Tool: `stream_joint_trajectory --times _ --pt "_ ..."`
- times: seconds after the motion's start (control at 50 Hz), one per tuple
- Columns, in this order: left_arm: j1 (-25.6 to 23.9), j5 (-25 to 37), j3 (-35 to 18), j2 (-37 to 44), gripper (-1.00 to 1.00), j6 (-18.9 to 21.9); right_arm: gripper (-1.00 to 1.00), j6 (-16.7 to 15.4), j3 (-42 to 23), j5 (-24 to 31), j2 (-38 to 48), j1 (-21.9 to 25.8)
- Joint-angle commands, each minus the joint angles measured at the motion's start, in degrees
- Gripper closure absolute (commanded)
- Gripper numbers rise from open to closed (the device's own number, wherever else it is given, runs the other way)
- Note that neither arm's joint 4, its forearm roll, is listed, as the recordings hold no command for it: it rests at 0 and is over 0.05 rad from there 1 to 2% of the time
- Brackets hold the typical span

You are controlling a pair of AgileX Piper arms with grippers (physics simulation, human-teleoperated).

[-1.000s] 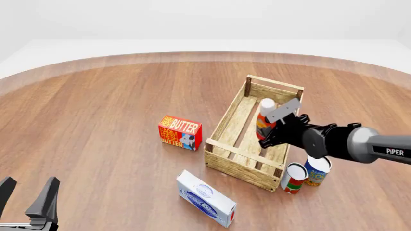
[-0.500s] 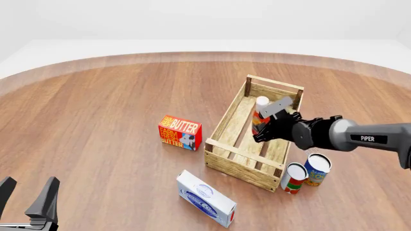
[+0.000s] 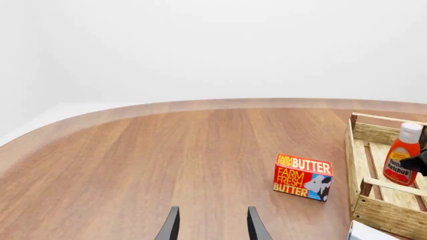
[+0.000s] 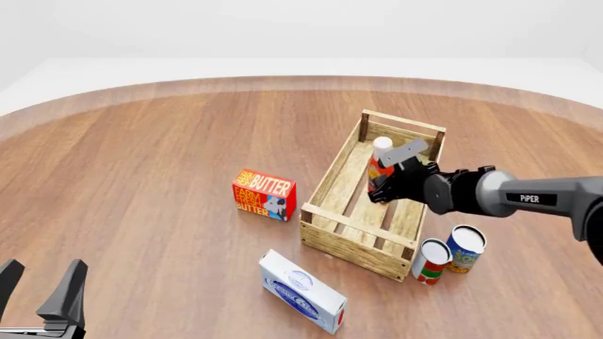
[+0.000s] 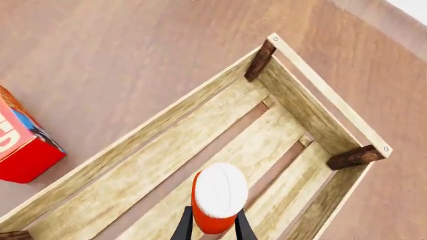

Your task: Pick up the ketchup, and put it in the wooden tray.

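My right gripper (image 4: 388,179) is pinching the ketchup (image 4: 380,164) by its body, cap up, and the bottle hangs in front of my wrist inside the walls of the wooden tray (image 4: 332,178), over the slats near its middle. The pick-up looks done and the carry nearly so; I judge what is left is to lower it the last bit, let go and back out. My left gripper (image 4: 42,300) sits idle well away, its fingers spread.
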Motion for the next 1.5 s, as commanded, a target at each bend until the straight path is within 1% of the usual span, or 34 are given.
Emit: stream_joint_trajectory --times 0.02,0.1,0.26,0.28,0.54,0.86,0.94,0.96,0.98,1.0,1.04,1.16,1.26,1.34,1.5 --pt "0.0 0.0 0.0 0.0 -1.0 0.0 1.0 1.32 0.34 0.28 3.26 -0.28" --pt "0.0 0.0 0.0 0.0 -1.0 0.0 1.0 1.47 -0.13 0.92 3.38 -0.43" --pt "0.0 0.0 0.0 0.0 -1.0 0.0 1.0 1.48 0.36 -0.28 4.69 -0.69" --pt "0.0 0.0 0.0 0.0 -1.0 0.0 -1.0 1.54 0.52 -0.48 4.77 -0.82" --pt "0.0 0.0 0.0 0.0 -1.0 0.0 -1.0 1.74 1.29 -1.83 5.42 -1.44" --pt "0.0 0.0 0.0 0.0 -1.0 0.0 -1.0 1.27 2.07 -1.39 2.29 -2.11" --pt "0.0 0.0 0.0 0.0 -1.0 0.0 -1.0 1.24 2.96 -1.7 1.09 -2.28" --pt "0.0 0.0 0.0 0.0 -1.0 0.0 -1.0 0.63 3.47 -2.09 0.63 -2.52" --pt "0.0 0.0 0.0 0.0 -1.0 0.0 -1.0 -0.75 4.64 -3.08 -0.33 -3.24" --pt "0.0 0.0 0.0 0.0 -1.0 0.0 -1.0 -0.82 4.92 -3.12 -0.78 -3.28" --pt "0.0 0.0 0.0 0.0 -1.0 0.0 -1.0 -0.37 5.14 -2.82 -1.54 -2.92" --pt "0.0 0.0 0.0 0.0 -1.0 0.0 -1.0 -0.9 6.23 -2.59 -4.43 -2.8" --pt "0.0 0.0 0.0 0.0 -1.0 0.0 -1.0 -0.61 6.31 -1.57 -6.37 -1.86" --pt "0.0 0.0 0.0 0.0 -1.0 0.0 -1.0 -1.45 7.17 -1.82 -8.06 -1.88" --pt "0.0 0.0 0.0 0.0 -1.0 0.0 -1.0 -0.61 8.59 -1.28 -11.11 -0.74"
